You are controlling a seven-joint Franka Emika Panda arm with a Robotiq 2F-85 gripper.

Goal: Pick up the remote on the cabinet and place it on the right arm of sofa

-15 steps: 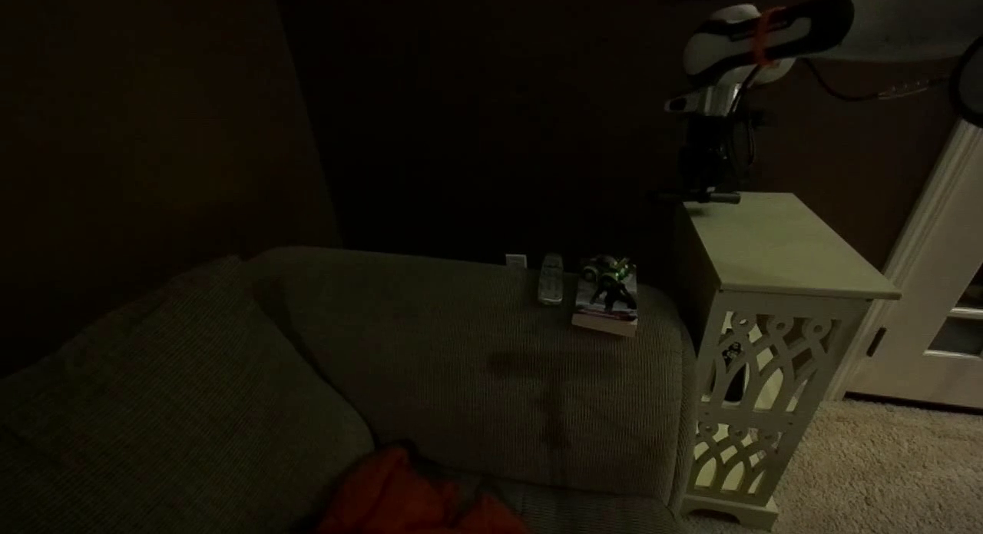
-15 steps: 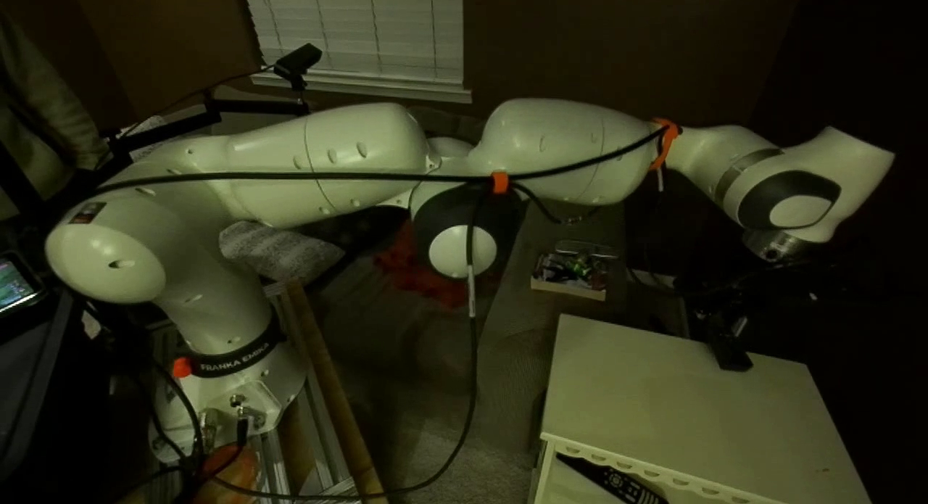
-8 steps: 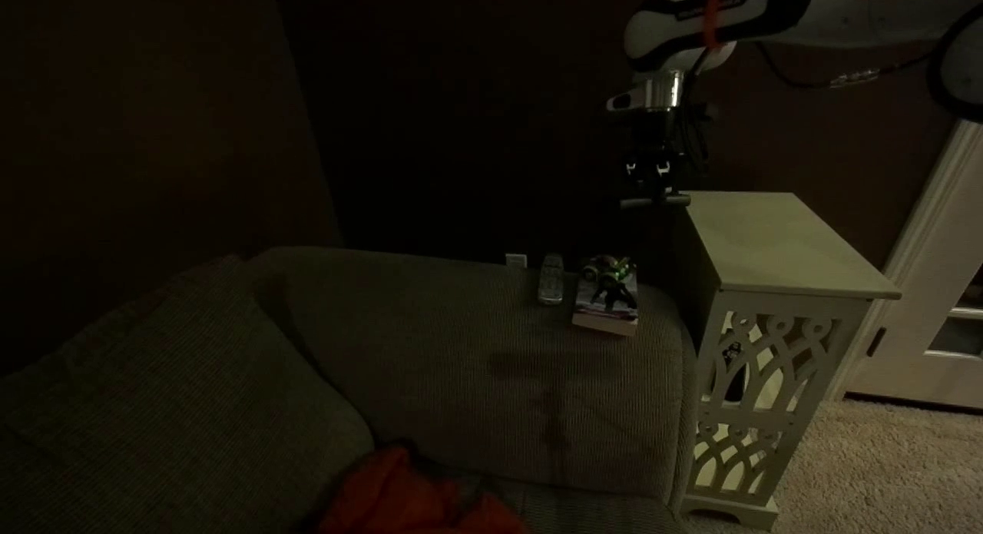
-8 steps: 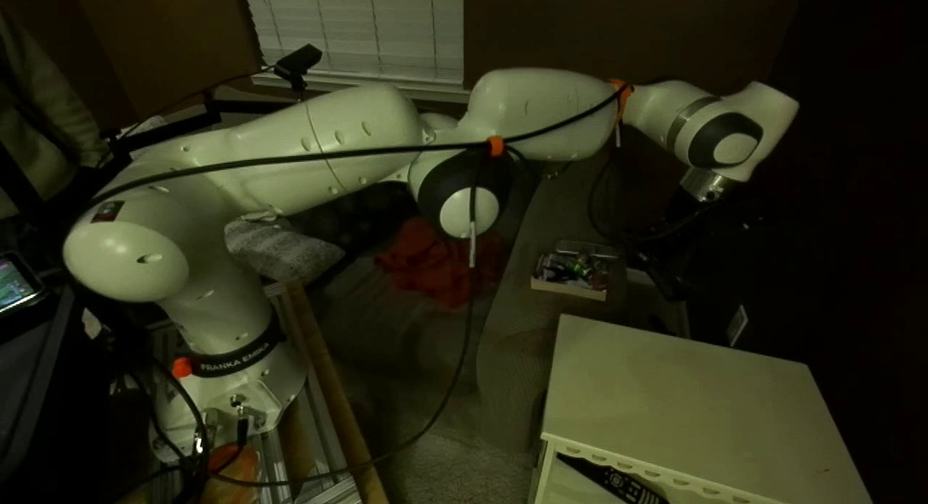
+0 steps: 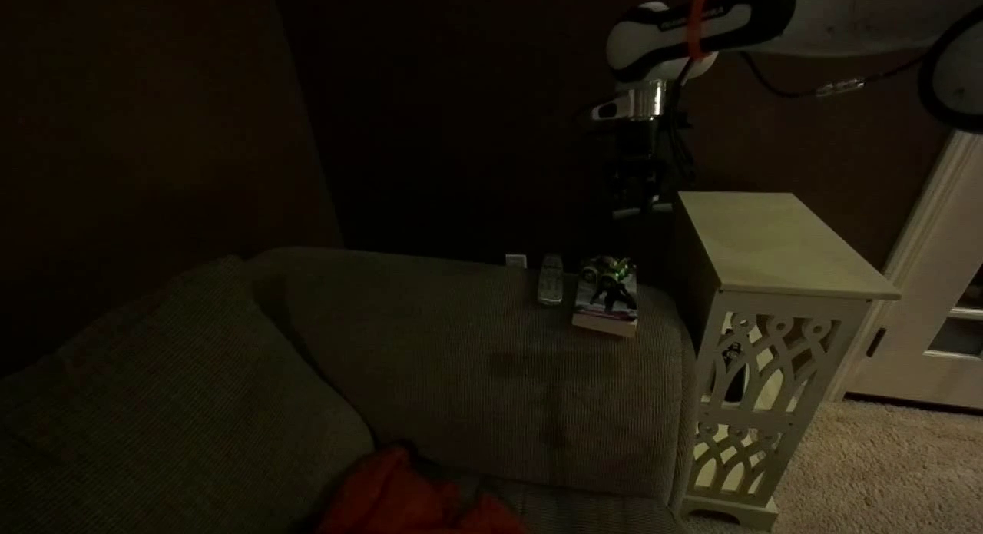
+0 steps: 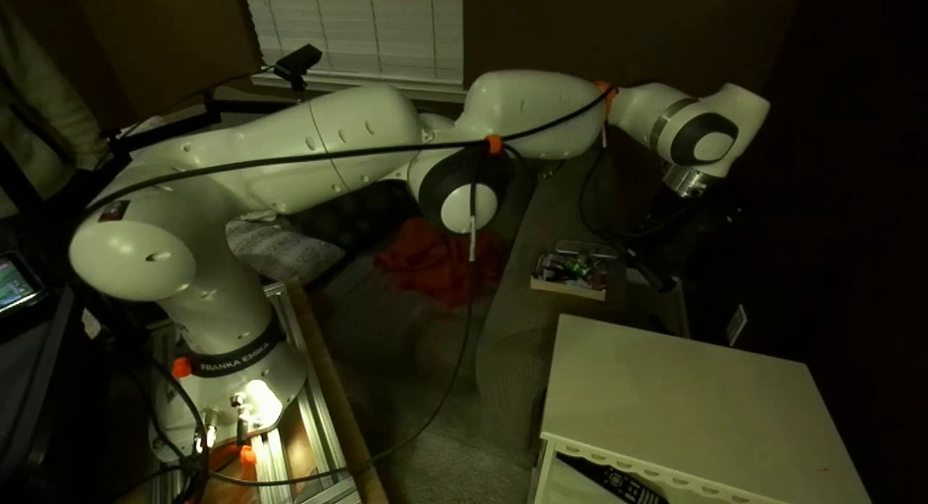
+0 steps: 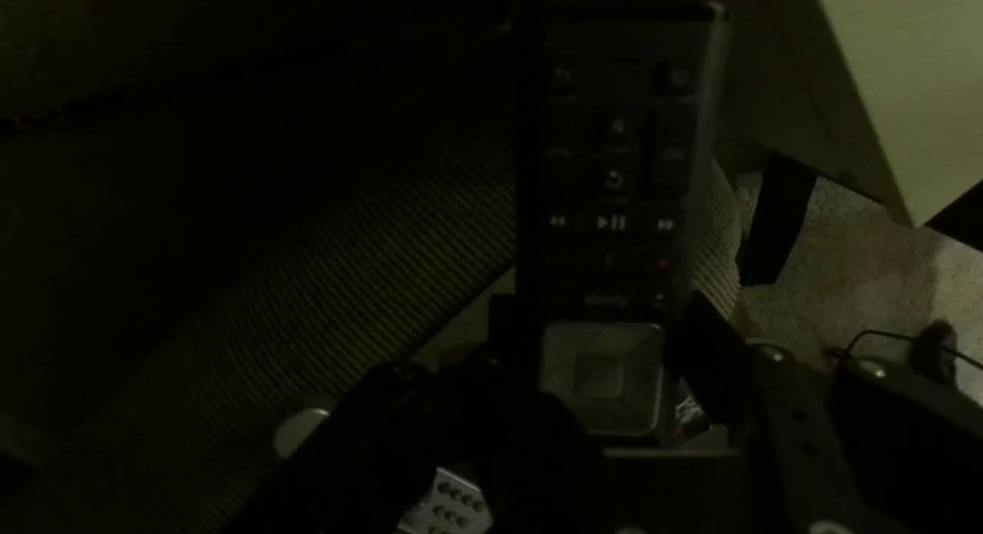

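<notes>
Centre of the wrist view: black remote, one, long side running up the frame, buttons showing, square panel at the lower end. Fingers: clamped on that remote, one to each side of it, near the panel; from where I stand, dark shapes in dim light.

Upper right of the frame in an exterior view: same remote, in mid-air and nearly level, just left of the cabinet and higher than the sofa arm. Cabinet: white, lattice side, close beside the sofa arm; whether they touch, I cannot tell.

Sofa arm, right of centre: grey remote, one; just beside it, book, one, with a small toy on top. Below these: dark T-shaped mark, stain or shadow I cannot tell. Lower left: cushion. Bottom edge: orange cloth, crumpled. Right edge: white door, pale carpet.

Middle of an exterior view, running left to right: robot arm, white, banded in orange. Top: window blind. Lower right: long remote, black, slanted, showing below the cabinet's scalloped edge.
</notes>
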